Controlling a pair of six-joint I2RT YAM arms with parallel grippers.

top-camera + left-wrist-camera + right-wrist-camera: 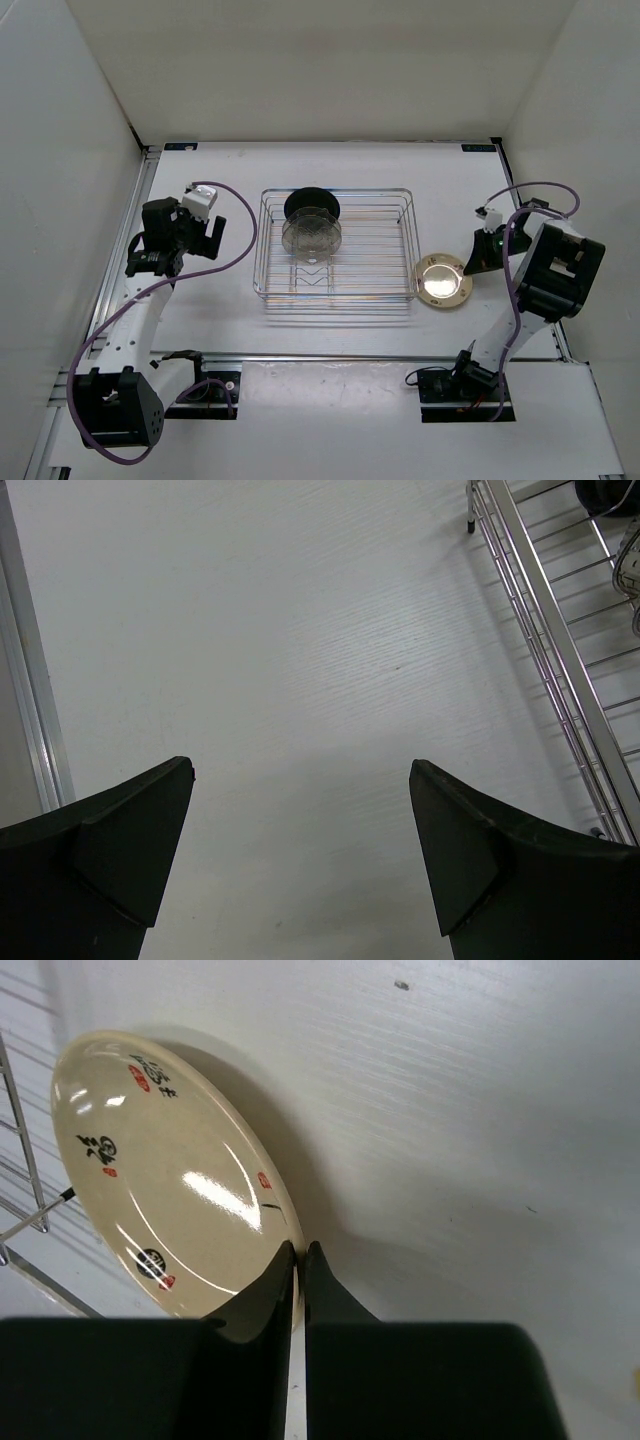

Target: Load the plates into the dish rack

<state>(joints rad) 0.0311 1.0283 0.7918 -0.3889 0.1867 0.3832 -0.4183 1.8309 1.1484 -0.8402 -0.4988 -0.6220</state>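
Note:
The chrome dish rack (336,292) sits mid-table. A black plate (311,203) stands upright at its back, with clear plates (311,236) close in front of it; I cannot tell these apart. The cream-tan plate (443,281) is just right of the rack. My right gripper (478,262) is shut on its rim. In the right wrist view the plate (170,1190) is tilted and the fingertips (288,1260) pinch its edge. My left gripper (150,263) is open and empty over bare table left of the rack (540,630).
White walls enclose the table on three sides. A metal rail (35,730) runs along the left edge. The arm bases lie near the front edge, and purple cables run along the arms.

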